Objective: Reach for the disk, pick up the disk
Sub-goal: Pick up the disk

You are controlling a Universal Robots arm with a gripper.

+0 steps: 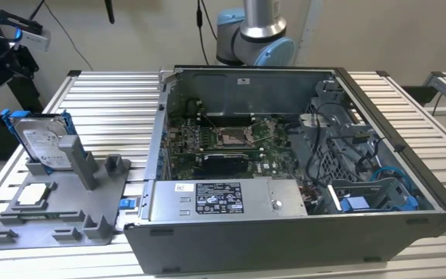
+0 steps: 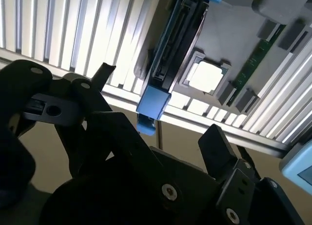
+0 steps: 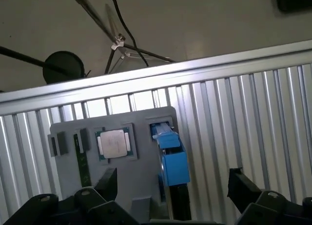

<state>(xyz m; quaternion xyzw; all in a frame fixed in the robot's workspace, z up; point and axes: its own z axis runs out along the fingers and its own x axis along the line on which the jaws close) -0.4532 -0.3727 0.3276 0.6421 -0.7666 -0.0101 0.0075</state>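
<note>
Starting at the exterior view's left, the disk stands on edge in a slot of the grey moulded fixture. It is a flat slab of silver metal with its white label facing out and a blue plastic frame round its edges. Just beside it, lying flat in a square recess of the same fixture, is the small silver chip. In both wrist views the gripper hangs above the disk, its matte black fingers spread wide with nothing between them. The disk's blue frame sits below the gap, well short of either finger, so it is not gripped. In the second wrist view the disk's dark edge runs slantwise, with the chip shining pale next to it. Everything rests on the ribbed aluminium table, all long parallel slats. Moving right, there is the open computer case, a dark grey steel box lying on its side. Inside are a green motherboard, a silver power supply with a printed label, tangled cables and a blue bracket. Behind the case stands the arm's base, smooth metal with pale blue caps.
</note>
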